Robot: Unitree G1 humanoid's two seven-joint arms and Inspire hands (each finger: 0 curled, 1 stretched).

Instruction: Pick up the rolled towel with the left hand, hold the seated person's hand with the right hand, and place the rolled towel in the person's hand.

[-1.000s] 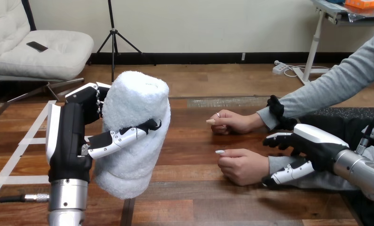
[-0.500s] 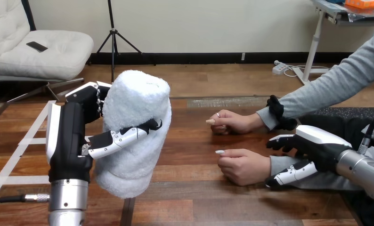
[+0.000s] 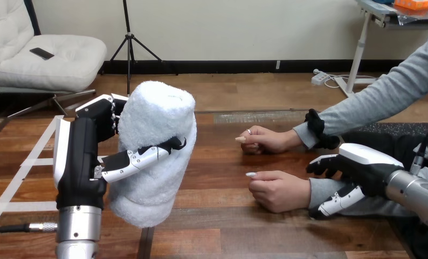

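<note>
The rolled white towel stands upright, lifted off the wooden table at the left. My left hand is shut on it, thumb across its front and fingers behind it. The person's two hands rest on the table at the right: a nearer fist and a farther fist. My right hand is at the nearer arm's grey sleeve, just behind the wrist. Its fingers lie over the sleeve and its thumb on the sleeve's near side, loosely spread and not closed on it.
White tape strips mark the table's left part. A stretch of bare table lies between the towel and the person's hands.
My right hand has slid slightly to the right and down along the person's sleeve. The towel, my left hand and the person's hands have stayed put.
</note>
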